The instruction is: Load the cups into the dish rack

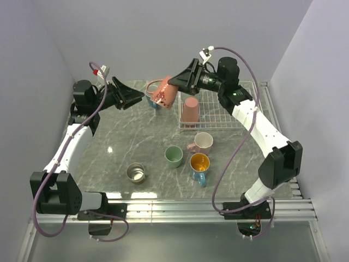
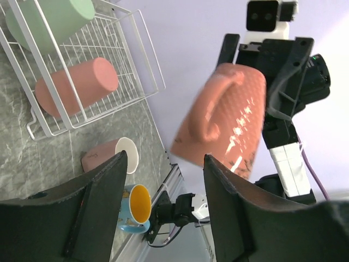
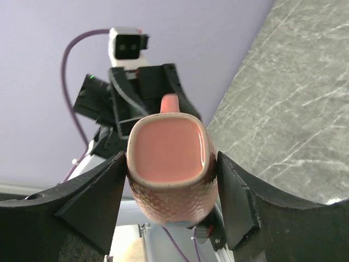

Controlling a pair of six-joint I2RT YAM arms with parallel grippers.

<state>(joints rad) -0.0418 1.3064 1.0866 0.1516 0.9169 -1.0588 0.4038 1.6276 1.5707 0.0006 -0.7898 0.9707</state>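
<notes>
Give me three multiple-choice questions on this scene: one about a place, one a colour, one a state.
1. The left gripper is: A open and empty; B shut on a cup; C out of view.
2. The salmon mug is: A in the left gripper; B held aloft by the right gripper; C on the floor.
3. Inside, the blue cup nearest the arm bases is: A white; B orange-gold; C green.
Answers: A, nothing sits between its spread fingers; B, the right fingers flank it in mid-air; B, the lining shows from above.

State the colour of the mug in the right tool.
Salmon pink mug; clearest in right wrist view.
</notes>
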